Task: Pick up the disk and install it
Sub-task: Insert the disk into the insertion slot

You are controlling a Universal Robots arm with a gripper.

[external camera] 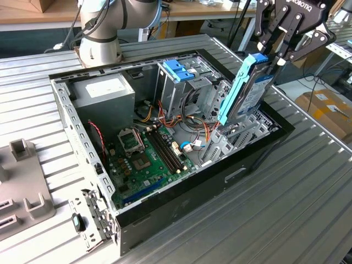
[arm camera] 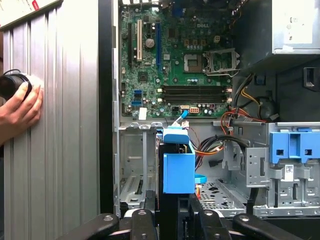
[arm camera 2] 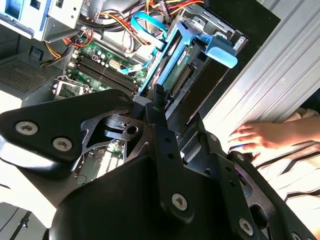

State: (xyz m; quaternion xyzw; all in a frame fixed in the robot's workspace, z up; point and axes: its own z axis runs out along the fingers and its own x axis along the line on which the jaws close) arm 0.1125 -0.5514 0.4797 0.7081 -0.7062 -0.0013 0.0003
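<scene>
disk (external camera: 247, 91) is up on edge and tilted, at 2 o'clock from the motherboard (external camera: 146, 159) in the exterior view. Its lower end is down inside the open case (external camera: 242, 165), its upper end above the rim. I can't tell if it touches the bay. I have the hand (external camera: 273, 58) clenched on the disk's upper end. The first wrist view sees its blue rail end-on. The blue-topped drive cage (external camera: 179, 69) is at 1 o'clock from the motherboard, the power supply (external camera: 107, 91) at 11. A person's fingers (arm camera 2: 247, 135) rest on the desk (external camera: 286, 209) beside the case.
</scene>
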